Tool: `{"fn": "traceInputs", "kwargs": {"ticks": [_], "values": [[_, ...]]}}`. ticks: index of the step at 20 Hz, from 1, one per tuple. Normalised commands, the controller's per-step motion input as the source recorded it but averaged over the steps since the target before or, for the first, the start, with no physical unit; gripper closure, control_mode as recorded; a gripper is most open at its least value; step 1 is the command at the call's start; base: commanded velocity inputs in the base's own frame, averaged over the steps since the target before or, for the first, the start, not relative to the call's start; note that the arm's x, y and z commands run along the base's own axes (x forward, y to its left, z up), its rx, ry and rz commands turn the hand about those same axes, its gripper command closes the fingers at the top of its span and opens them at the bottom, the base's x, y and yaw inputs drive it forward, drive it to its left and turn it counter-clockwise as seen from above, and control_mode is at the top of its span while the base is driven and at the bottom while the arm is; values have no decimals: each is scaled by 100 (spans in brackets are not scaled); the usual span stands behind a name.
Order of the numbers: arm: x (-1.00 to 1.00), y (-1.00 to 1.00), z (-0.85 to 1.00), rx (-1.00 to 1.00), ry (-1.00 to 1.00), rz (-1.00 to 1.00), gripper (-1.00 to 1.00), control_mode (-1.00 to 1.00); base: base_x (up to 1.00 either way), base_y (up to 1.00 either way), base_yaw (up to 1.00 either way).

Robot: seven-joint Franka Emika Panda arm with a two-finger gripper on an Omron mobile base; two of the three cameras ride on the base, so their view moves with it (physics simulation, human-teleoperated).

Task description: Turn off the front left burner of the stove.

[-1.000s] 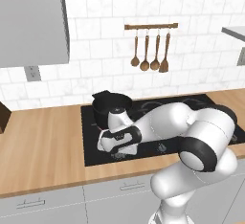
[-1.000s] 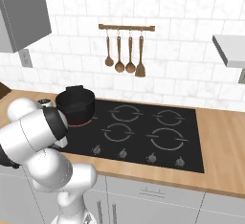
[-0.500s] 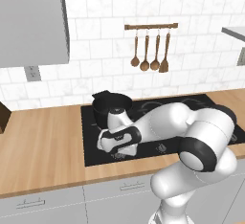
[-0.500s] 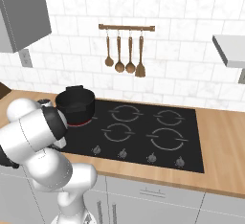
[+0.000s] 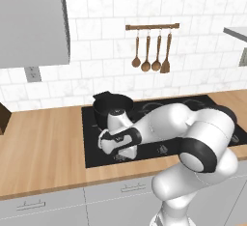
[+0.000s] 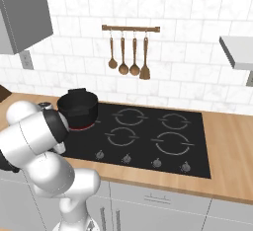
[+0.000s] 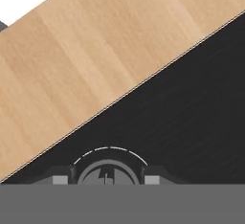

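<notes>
worktop (image 6: pixel 230 151): light wood, running wall to wall, carries the cooktop.

stove (image 6: pixel 148 141): flat black glass rectangle let into the worktop, long axis left to right along the wall; a row of small knobs lines its front edge.

black pot (image 6: pixel 78 107): stands on the stove's left side, over a ring.

back left burner (image 6: pixel 81 126): under and around the pot, a red glow showing at the pot's base. by that glow it looks to be on still, so the task is judged unfinished.

knob (image 7: pixel 109 174): round, dark, with a thin pale arc marked around it, near the stove's front left corner, just inside the glass edge where it meets the wood. its pointer direction is too small to read.

fingers (image 7: pixel 109 179): set one on each side of the knob, close against it; whether they actually grip it cannot be told. judged stage: at the knob, the turn to off remaining.
</notes>
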Motion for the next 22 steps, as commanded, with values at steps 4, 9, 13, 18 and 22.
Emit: {"fn": "traceInputs", "kwargs": {"ticks": [4,9,13,18,22], "values": [[-10,0,-16,0,-2,-25,100,-100,0,0,0],[-12,0,-21,0,-5,-26,100,-100,0,0,0],[-12,0,-27,0,-5,-28,100,-100,0,0,0],[-6,-9,-27,7,-2,-30,100,-100,0,0,0],[-3,-10,-24,12,-2,-29,100,-100,0,0,0]]}}
